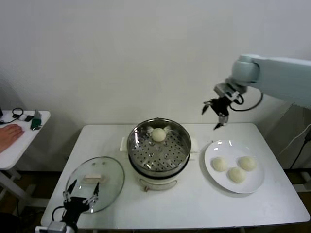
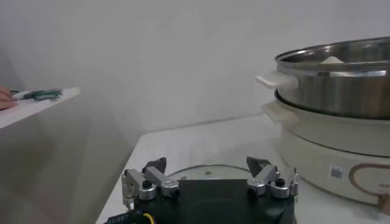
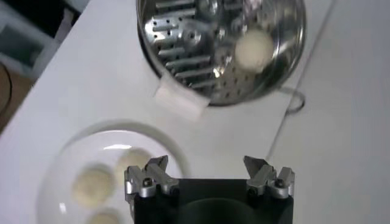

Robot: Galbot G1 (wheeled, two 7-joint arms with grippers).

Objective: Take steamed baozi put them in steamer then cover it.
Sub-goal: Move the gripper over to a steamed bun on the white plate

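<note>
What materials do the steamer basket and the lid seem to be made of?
The steamer looks like polished stainless steel: shiny, reflective, with punched holes in its floor. The cover looks like clear glass with a metal rim, since the table shows through it; its cream handle is probably plastic.

steamer (image 1: 159, 145) uncovered, open from above

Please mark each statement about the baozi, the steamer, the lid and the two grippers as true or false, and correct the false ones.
1. One baozi lies in the steamer. True.
2. Three baozi wait on the white plate. True.
3. The glass lid covers the steamer. False: it lies flat on the table, on the robot's left of the steamer.
4. The right gripper holds a baozi. False: it is open and empty, raised above the table between steamer and plate.
5. The left gripper is open, low by the lid's near edge. True.
</note>
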